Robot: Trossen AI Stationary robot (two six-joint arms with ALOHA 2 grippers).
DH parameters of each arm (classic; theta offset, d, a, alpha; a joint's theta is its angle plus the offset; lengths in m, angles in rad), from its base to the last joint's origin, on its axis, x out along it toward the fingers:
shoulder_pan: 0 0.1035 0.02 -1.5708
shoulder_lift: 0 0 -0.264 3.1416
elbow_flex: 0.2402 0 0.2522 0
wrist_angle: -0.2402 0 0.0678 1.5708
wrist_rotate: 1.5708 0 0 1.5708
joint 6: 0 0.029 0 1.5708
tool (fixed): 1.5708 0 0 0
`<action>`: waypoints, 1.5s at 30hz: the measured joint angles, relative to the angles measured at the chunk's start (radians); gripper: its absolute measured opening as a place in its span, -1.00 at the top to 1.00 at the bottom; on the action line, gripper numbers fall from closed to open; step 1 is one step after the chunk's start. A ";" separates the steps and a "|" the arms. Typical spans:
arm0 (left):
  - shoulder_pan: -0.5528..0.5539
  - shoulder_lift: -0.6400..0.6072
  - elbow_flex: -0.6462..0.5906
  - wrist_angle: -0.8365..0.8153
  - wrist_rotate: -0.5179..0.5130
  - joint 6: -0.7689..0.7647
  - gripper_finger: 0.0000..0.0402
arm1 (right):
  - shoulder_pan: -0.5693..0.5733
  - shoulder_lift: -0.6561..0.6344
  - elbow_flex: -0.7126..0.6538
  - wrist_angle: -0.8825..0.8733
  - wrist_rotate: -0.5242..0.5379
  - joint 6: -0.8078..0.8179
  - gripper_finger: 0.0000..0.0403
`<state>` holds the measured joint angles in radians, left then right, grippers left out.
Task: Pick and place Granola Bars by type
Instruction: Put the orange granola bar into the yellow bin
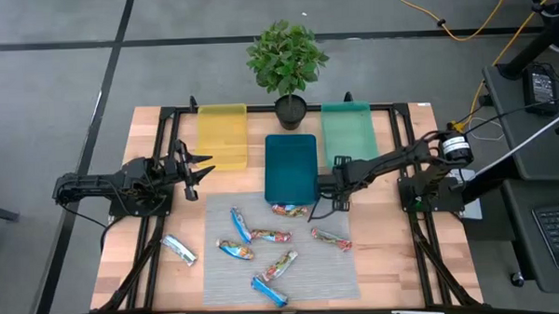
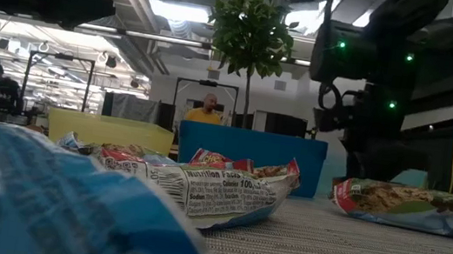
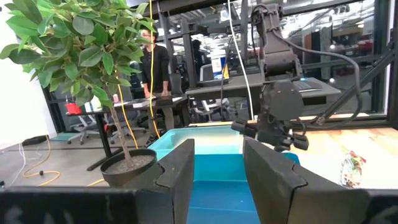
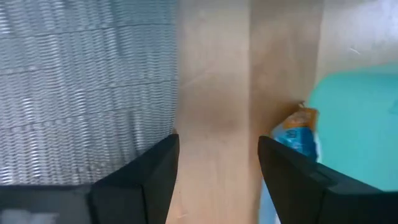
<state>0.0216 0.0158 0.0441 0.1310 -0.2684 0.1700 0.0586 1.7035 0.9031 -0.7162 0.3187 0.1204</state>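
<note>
Several granola bars lie flat on the grey mat (image 1: 278, 246): a red-orange one (image 1: 291, 210) by the blue tray's near edge, another (image 1: 331, 237) to the right, and blue ones (image 1: 268, 290). A silvery-white bar (image 1: 178, 249) rests on the wood left of the mat. My right gripper (image 1: 326, 200) hangs open, pointing down over bare wood (image 4: 217, 112) beside the blue tray's (image 1: 290, 166) near right corner, with a blue bar's orange end (image 4: 298, 134) just outside one finger. My left gripper (image 1: 198, 169) waits open and level at the table's left.
A yellow tray (image 1: 222, 136), the blue tray and a green tray (image 1: 346, 131) stand along the far side, with a potted plant (image 1: 287, 63) behind them. A dark frame borders the table. People show in the room beyond.
</note>
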 joint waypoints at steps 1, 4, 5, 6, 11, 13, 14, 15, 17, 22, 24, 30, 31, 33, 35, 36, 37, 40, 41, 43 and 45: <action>0.000 0.000 0.000 0.000 0.000 0.000 0.35 | 0.008 0.000 0.000 0.000 0.001 0.000 -0.10; 0.000 0.000 0.000 0.000 0.000 0.000 0.35 | 0.030 0.000 0.005 -0.005 0.004 0.000 -0.10; 0.000 0.000 0.000 0.000 0.000 0.000 0.35 | 0.035 0.000 0.013 -0.009 0.003 0.000 -0.10; 0.000 0.000 0.000 0.000 0.000 0.000 0.35 | 0.042 0.000 0.025 -0.011 0.003 0.001 -0.10; 0.000 0.000 0.000 0.000 0.000 0.000 0.35 | 0.073 0.000 0.115 -0.023 0.029 -0.028 -0.10; 0.000 0.000 0.000 0.000 0.000 0.000 0.35 | 0.081 0.000 0.149 -0.030 0.060 -0.050 -0.11; 0.000 0.000 0.000 0.000 0.000 0.000 0.35 | 0.083 0.000 0.161 -0.033 0.075 -0.059 -0.10; 0.000 0.000 0.000 0.000 0.000 0.000 0.35 | 0.083 0.000 0.170 -0.033 0.089 -0.071 -0.10; 0.000 0.000 0.000 0.000 0.000 0.000 0.35 | 0.080 0.000 0.175 -0.034 0.101 -0.074 -0.10; 0.000 0.000 0.000 0.000 0.000 0.000 0.35 | 0.051 0.000 0.154 -0.065 0.095 -0.072 -0.11; 0.000 0.000 0.000 0.000 0.000 0.000 0.35 | 0.039 0.000 0.146 -0.079 0.109 -0.072 -0.11; 0.000 0.000 0.000 0.000 0.000 0.000 0.35 | 0.004 0.000 0.111 -0.086 0.117 -0.054 -0.11; 0.000 0.000 0.000 0.000 0.000 0.000 0.35 | -0.002 0.000 0.102 -0.087 0.118 -0.049 -0.11; 0.000 0.000 0.000 0.000 0.000 0.000 0.35 | -0.011 0.000 0.082 -0.087 0.124 -0.046 -0.11; 0.000 0.000 0.000 0.000 0.000 0.000 0.35 | -0.018 0.000 0.065 -0.083 0.125 -0.041 -0.11; 0.000 0.000 0.000 0.000 0.000 0.000 0.35 | -0.020 0.000 0.057 -0.082 0.125 -0.036 -0.11; 0.000 0.000 0.000 0.000 0.000 0.000 0.35 | -0.022 0.000 0.051 -0.083 0.126 -0.027 -0.11; 0.000 0.000 0.000 0.000 0.000 0.000 0.35 | -0.024 0.000 0.039 -0.081 0.132 -0.023 -0.11; 0.000 0.000 0.000 0.000 0.000 0.000 0.35 | -0.024 0.000 0.037 -0.082 0.135 -0.023 -0.11; 0.000 0.000 0.000 0.000 0.000 0.000 0.35 | -0.025 0.000 0.032 -0.074 0.150 -0.023 -0.11; 0.000 0.000 0.000 0.000 0.000 0.000 0.35 | -0.025 0.000 0.025 -0.066 0.159 -0.023 -0.11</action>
<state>0.0216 0.0154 0.0441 0.1310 -0.2684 0.1700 0.0334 1.7039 0.9283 -0.7826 0.4779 0.0975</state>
